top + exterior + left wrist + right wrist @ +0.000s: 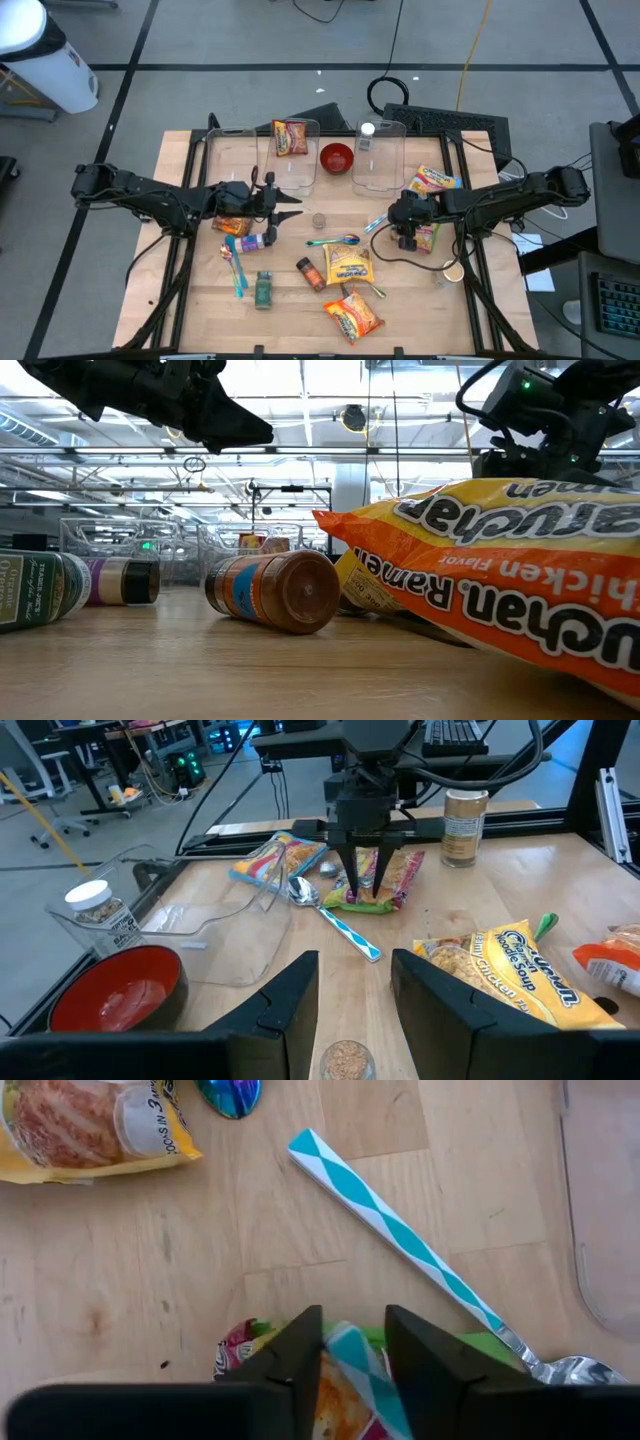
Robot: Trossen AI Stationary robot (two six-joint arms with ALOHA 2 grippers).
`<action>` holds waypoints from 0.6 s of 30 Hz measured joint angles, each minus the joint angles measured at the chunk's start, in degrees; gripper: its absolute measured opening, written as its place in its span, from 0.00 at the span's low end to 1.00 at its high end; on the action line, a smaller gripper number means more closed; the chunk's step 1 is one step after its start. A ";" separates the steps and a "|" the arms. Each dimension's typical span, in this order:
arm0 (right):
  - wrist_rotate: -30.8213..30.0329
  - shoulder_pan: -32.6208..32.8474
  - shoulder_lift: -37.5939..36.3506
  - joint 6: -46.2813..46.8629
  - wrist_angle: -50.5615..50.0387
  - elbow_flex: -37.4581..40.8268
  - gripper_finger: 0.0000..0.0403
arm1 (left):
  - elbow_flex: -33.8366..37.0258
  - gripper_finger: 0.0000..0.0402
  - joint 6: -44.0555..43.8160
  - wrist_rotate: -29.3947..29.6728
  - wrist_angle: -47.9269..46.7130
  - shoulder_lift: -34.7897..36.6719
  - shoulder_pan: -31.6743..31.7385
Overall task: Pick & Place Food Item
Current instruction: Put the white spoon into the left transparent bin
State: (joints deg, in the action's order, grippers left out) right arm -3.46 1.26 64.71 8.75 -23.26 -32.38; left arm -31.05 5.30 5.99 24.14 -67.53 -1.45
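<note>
My right gripper [352, 1342] pinching green snack packet [372, 892], flat on table [300, 295], long axis across table width. Left gripper [355, 982] parted, empty.

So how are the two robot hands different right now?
The right gripper points down, its fingers pinching a green snack packet on the table; the left gripper holds nothing and hovers over a small jar. The left gripper's fingers stand apart, the right's nearly together. Both are dark, with two fingers.
</note>
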 joint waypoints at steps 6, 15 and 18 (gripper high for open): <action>0.07 0.00 0.00 -1.18 -0.16 0.00 0.07 | 0.00 0.34 0.00 -0.01 0.00 0.00 0.00; -6.52 0.00 0.00 -4.43 -0.33 0.00 0.07 | 0.00 0.34 0.02 -0.01 0.00 0.00 -0.01; -7.38 0.00 -0.05 -5.93 -0.06 0.00 0.07 | 0.00 0.34 0.02 0.01 0.00 0.00 -0.02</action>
State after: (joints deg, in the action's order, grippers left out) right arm -10.84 1.26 64.65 2.82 -23.32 -32.38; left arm -31.05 5.32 6.00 24.14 -67.53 -1.47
